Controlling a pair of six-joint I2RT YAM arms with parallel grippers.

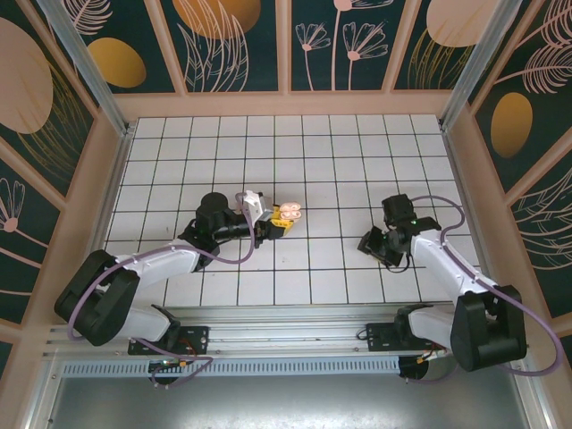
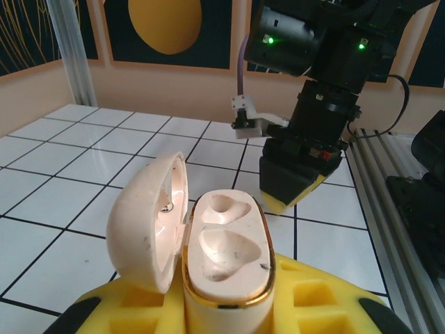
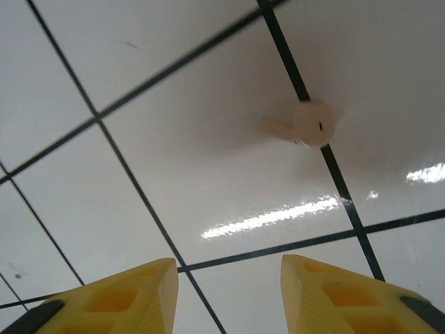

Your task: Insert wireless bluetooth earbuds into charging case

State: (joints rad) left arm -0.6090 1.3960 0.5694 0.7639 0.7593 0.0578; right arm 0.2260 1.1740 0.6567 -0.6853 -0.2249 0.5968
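Closest to the lens, the left pincer (image 2: pixel 222 306) was clamped on the case (image 2: pixel 229 250), its yellow fingers (image 2: pixel 118 306) pressing either flank. The lid (image 2: pixel 149 216) stood swung open to the left and both wells (image 2: pixel 222 243) looked empty and faced up. From above, the case (image 1: pixel 288 213) sat near the middle of the bench (image 1: pixel 357 143), a little toward the left edge.

The right pincer (image 3: pixel 226 285) hung low over the tiles with its fingers apart and nothing between them. One earbud (image 3: pixel 306 125) lay flat on the bench ahead of it, on a dark grid line. It was off to the right of the gap, more in line with the right finger than with the centre. Its stem ran roughly crosswise, pointing left from the round head, so about parallel to the line on which the fingers close.

The right arm was plainly the nearer one. By my judgement the pick called for a forward and rightward shift, and perhaps a wrist turn, so that the fingers closed across the stem.
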